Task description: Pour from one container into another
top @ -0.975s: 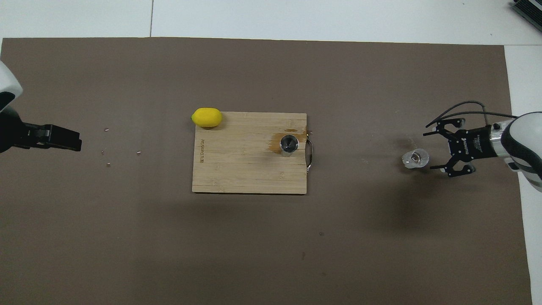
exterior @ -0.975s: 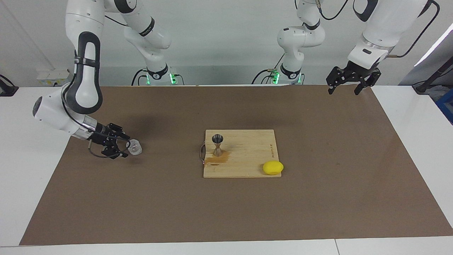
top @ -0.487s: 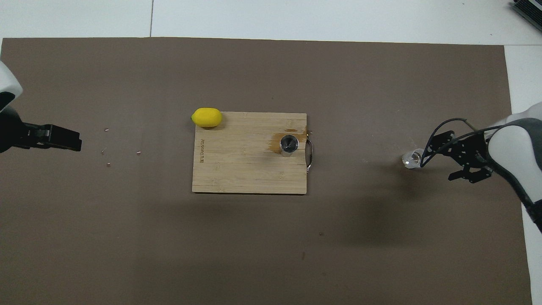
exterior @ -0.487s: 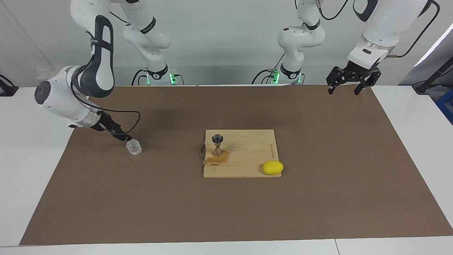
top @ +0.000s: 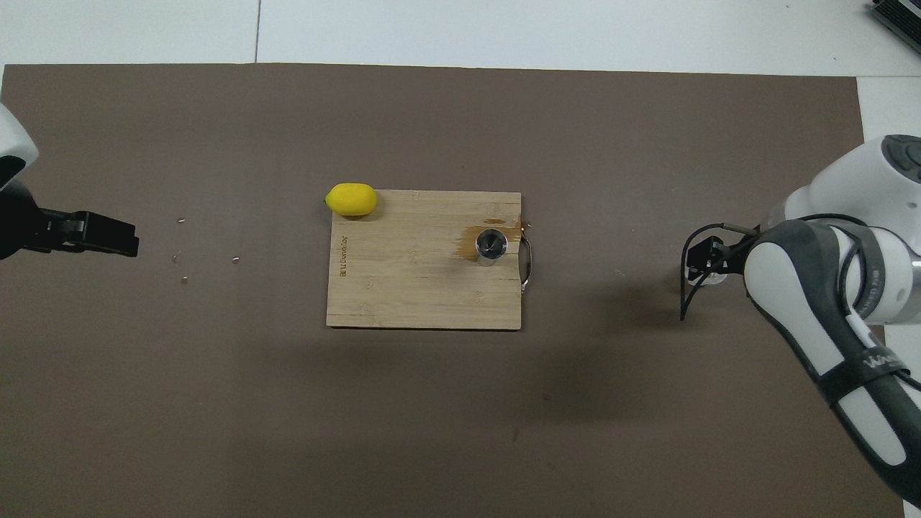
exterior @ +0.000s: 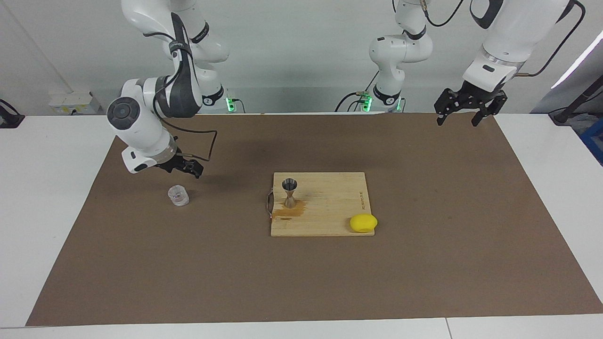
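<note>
1. Glass tumbler (exterior: 178, 195) stands on the desk just below the released right pincer (exterior: 188, 167); jigger (exterior: 289, 192) well aside on the board.
2. Left pincer (exterior: 464, 113) waits, released.
3. Likely light, slick, fragile: grip mid-wall.

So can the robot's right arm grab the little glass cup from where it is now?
Probably yes. The right gripper hangs open just above the mat, close to the glass cup, which stands upright by itself on the brown mat. Nothing lies between them.
</note>
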Controlling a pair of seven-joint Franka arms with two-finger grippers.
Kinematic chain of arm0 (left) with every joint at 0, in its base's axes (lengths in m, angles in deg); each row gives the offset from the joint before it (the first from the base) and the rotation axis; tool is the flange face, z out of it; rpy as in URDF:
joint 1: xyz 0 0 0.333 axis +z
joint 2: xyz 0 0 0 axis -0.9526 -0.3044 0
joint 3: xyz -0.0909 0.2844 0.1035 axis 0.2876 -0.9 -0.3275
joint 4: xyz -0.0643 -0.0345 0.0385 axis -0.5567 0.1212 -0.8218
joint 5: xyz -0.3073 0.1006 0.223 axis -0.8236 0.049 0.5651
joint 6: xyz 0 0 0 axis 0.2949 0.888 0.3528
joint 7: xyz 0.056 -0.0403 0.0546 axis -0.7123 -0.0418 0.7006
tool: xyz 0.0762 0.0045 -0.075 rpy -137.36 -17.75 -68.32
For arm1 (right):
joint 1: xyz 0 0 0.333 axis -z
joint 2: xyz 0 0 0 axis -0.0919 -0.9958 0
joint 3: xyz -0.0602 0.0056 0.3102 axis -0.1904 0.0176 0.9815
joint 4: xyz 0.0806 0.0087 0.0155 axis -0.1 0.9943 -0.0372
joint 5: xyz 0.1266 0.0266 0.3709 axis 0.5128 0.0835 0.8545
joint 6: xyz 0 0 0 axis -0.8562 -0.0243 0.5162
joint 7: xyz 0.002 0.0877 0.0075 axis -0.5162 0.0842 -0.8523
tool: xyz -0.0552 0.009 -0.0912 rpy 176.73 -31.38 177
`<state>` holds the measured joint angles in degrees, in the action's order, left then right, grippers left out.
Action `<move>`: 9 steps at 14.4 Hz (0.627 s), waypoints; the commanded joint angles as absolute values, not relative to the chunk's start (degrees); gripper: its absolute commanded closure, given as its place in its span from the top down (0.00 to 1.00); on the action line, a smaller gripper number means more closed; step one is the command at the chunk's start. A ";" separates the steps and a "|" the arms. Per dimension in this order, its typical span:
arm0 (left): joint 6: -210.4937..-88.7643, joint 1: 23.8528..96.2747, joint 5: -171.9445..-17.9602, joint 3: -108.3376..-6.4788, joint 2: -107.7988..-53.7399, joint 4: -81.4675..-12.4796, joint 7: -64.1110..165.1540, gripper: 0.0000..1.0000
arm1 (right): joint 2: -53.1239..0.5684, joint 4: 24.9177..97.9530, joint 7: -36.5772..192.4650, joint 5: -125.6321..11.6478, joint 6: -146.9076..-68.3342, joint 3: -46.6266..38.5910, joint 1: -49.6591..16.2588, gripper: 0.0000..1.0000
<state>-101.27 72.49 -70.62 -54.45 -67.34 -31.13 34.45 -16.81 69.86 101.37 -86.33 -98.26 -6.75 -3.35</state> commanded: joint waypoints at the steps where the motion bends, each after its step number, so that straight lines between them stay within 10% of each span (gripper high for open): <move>1: -101.42 71.93 -70.17 -54.90 -66.67 -31.82 34.46 1.00 | -13.23 66.42 99.21 -87.14 -96.73 -6.56 -3.43 1.00; 9: -101.33 71.93 -70.17 -54.99 -66.67 -31.82 34.46 1.00 | -11.28 47.35 99.21 -87.40 -82.33 -6.82 -2.64 1.00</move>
<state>-101.27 72.49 -70.62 -54.45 -67.34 -31.13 34.45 -9.28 52.64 100.95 -86.43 -85.67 -6.90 -3.43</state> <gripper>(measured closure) 0.000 0.000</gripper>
